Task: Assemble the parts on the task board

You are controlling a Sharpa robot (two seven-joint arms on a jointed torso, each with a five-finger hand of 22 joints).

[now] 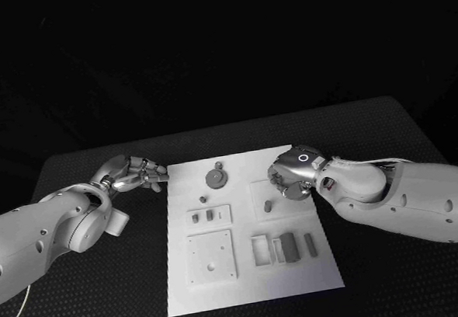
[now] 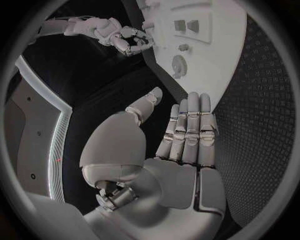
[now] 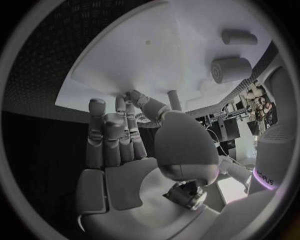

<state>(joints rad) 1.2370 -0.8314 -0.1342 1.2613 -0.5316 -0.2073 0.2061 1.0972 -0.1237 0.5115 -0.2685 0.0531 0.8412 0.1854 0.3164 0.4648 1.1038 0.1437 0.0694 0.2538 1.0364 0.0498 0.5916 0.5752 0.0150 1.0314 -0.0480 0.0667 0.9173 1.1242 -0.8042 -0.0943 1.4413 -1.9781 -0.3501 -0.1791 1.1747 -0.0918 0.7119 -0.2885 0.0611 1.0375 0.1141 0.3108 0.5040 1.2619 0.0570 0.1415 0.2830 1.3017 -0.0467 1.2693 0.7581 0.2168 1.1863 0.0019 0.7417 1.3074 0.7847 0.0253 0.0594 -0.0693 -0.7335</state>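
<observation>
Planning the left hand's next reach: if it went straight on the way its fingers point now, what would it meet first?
Probably the near edge of the task board, then the round grey part on it. The left hand is open and empty; its height above the table is unclear.

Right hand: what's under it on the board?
The right hand hangs over the task board's right edge. Its fingers touch the white plate near a small upright peg. Whatever lies directly beneath the palm is covered.

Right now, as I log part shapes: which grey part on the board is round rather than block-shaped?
The disc-shaped part near the task board's far edge, between the two hands; most of the other parts are nearer the robot.
</observation>
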